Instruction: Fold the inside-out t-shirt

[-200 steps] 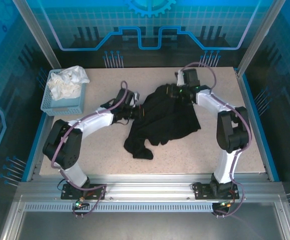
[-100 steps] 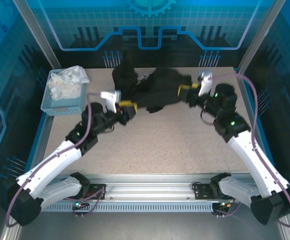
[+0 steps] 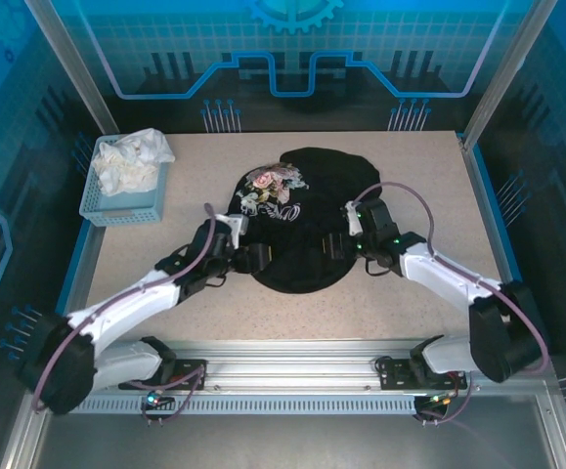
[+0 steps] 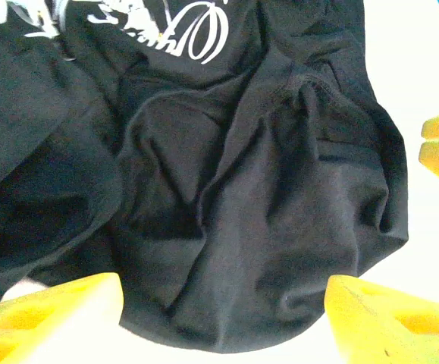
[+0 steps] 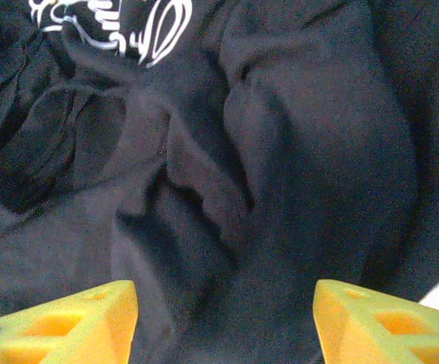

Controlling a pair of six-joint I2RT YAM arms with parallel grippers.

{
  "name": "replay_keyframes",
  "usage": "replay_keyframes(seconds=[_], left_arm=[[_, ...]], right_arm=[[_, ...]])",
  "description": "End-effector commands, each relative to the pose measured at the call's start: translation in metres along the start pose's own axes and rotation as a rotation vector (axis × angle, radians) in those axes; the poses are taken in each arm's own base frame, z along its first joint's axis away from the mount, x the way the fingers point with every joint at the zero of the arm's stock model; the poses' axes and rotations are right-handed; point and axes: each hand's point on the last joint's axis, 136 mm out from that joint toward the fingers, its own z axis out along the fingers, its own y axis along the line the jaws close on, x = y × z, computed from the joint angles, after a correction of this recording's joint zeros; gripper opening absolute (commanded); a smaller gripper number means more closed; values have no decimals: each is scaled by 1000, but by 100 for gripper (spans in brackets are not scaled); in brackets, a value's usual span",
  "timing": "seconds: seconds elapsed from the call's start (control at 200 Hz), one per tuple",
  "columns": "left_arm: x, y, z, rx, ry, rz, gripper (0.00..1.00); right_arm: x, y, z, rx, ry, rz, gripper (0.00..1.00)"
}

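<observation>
The black t-shirt [image 3: 307, 220] lies in a rumpled rounded heap mid-table, with its pink-white printed graphic [image 3: 269, 190] facing up at the back left. My left gripper [image 3: 259, 259] is open at the shirt's near left edge. In the left wrist view its yellow fingers [image 4: 52, 315] stand wide apart over the creased hem [image 4: 227, 303]. My right gripper [image 3: 335, 245] is open over the near right part. In the right wrist view folded black cloth [image 5: 219, 212] lies between and beyond its spread fingers [image 5: 386, 322]. Neither gripper holds cloth.
A blue basket [image 3: 102, 201] holding a white cloth [image 3: 131, 158] stands at the back left. The speckled table [image 3: 429, 176] is bare to the right of the shirt. A metal rail [image 3: 283, 376] runs along the near edge.
Half a second ago both grippers held the shirt stretched between them at the back of the table. Now the shirt lies on the table, graphic up, and both grippers are open at its near edge.
</observation>
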Motion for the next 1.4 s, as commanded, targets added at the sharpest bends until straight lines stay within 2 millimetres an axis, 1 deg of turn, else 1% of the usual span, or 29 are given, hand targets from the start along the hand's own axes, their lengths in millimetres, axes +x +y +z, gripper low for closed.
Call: replay_keyframes(seconds=[0.0, 0.115, 0.165, 0.22, 0.26, 0.3, 0.35, 0.405, 0.455, 0.51, 0.555, 0.635, 0.69, 0.735, 0.765, 0.78, 0.85, 0.945, 0.995, 1.04, 1.075, 1.11, 1.155, 1.2, 1.271, 1.321, 1.356, 1.396], left_arm=[[-17, -22, 18, 28, -4, 76, 73], [-17, -23, 49, 4, 61, 106, 73], [-17, -17, 61, -36, 85, 109, 73], [-17, -6, 72, -93, 103, 94, 73], [-17, 4, 76, -139, 115, 73, 72], [-19, 14, 76, -175, 113, 55, 72], [-21, 24, 74, -194, 89, 41, 72], [-26, 31, 73, -198, 65, 30, 72], [-26, 34, 74, -194, 75, 29, 72], [-24, 37, 77, -207, 101, 45, 72], [-23, 40, 77, -229, 113, 47, 72], [-25, 38, 70, -224, 97, 43, 72], [-27, 36, 60, -212, 66, 40, 72], [-30, 35, 50, -210, 37, 40, 72], [-31, 37, 43, -219, 18, 37, 72], [-32, 39, 38, -227, 7, 33, 72], [-35, 47, 18, -253, -36, 9, 73], [-37, 60, -7, -277, -94, -24, 74], [-37, 68, -20, -299, -121, -38, 74], [-35, 73, -31, -307, -135, -60, 75], [-32, 72, -36, -297, -135, -68, 75], [-30, 67, -39, -268, -134, -70, 75], [-24, 58, -41, -207, -123, -80, 75], [-17, 47, -40, -134, -108, -96, 75], [-5, 28, -35, -3, -69, -125, 75], [4, 19, -31, 55, -37, -142, 75], [11, 16, -27, 77, -4, -142, 75], [20, 14, -24, 83, 34, -134, 75]], right_arm=[[-25, 2, 6, 41, -20, -41, 64], [-32, -5, 23, 94, 18, -58, 64], [-32, -9, 32, 114, 43, -57, 64], [-29, -6, 43, 99, 87, -55, 61], [-24, -1, 50, 71, 115, -57, 58], [-19, 2, 55, 59, 137, -60, 55], [-13, 3, 57, 63, 156, -66, 51], [-8, 3, 55, 59, 156, -73, 40], [-7, 5, 51, 41, 141, -81, 30], [-9, 11, 44, 7, 114, -101, 20], [-11, 18, 37, -25, 93, -117, 13], [-17, 35, 19, -107, 42, -138, 4], [-19, 54, 7, -203, 6, -151, 0], [-17, 70, -1, -290, -13, -158, 0], [-20, 84, -8, -349, -36, -168, 0], [-10, 87, -7, -373, -19, -166, 0], [2, 118, -14, -500, -6, -188, 0], [27, 165, -21, -670, 50, -272, 0], [41, 183, -24, -738, 86, -328, 5], [52, 191, -23, -768, 131, -363, 12], [59, 190, -21, -763, 160, -375, 20], [63, 186, -20, -751, 177, -387, 26], [64, 177, -17, -711, 180, -397, 34], [58, 164, -15, -653, 168, -393, 40], [44, 140, -10, -549, 148, -323, 44], [38, 122, -5, -484, 146, -264, 45], [38, 118, -5, -474, 148, -253, 45], [43, 118, -6, -472, 159, -268, 46]])
